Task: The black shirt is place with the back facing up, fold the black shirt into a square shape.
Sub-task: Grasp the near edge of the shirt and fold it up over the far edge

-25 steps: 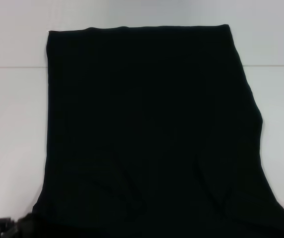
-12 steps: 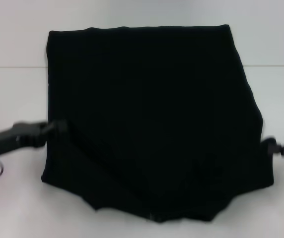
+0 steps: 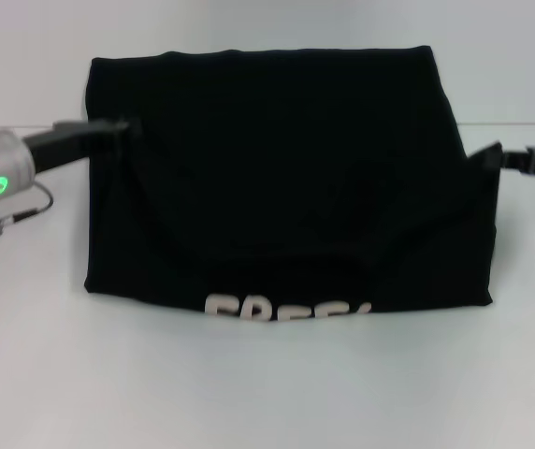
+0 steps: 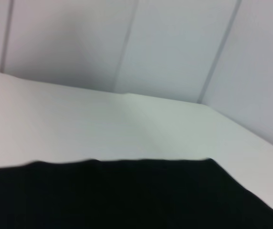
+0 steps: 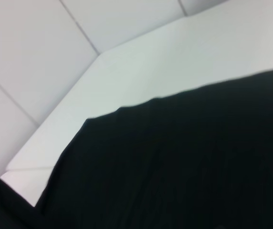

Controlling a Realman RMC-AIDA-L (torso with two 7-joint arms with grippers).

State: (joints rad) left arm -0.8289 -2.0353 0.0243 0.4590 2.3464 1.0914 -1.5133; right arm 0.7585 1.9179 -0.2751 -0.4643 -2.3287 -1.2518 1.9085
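Observation:
The black shirt [image 3: 286, 187] lies on the white table, with its near part lifted and doubled back over the rest. Cream letters [image 3: 286, 309] show along the near fold. My left gripper [image 3: 118, 131] is at the shirt's left edge, shut on the cloth and holding the raised layer. At the right edge my right gripper [image 3: 485, 156] is likewise shut on a lifted corner of cloth. The left wrist view shows the black shirt [image 4: 127, 195] with table beyond it. In the right wrist view the black shirt [image 5: 184, 167] fills the lower half.
The white table [image 3: 249, 393] extends around the shirt on all sides. A seam line [image 3: 24, 125] crosses the table behind the left arm. White wall panels [image 4: 174, 43] stand behind the table's far edge.
Both grippers have carried the shirt's near edge up and away from me. The near boundary is now a straight fold, and the cream letters have come into sight.

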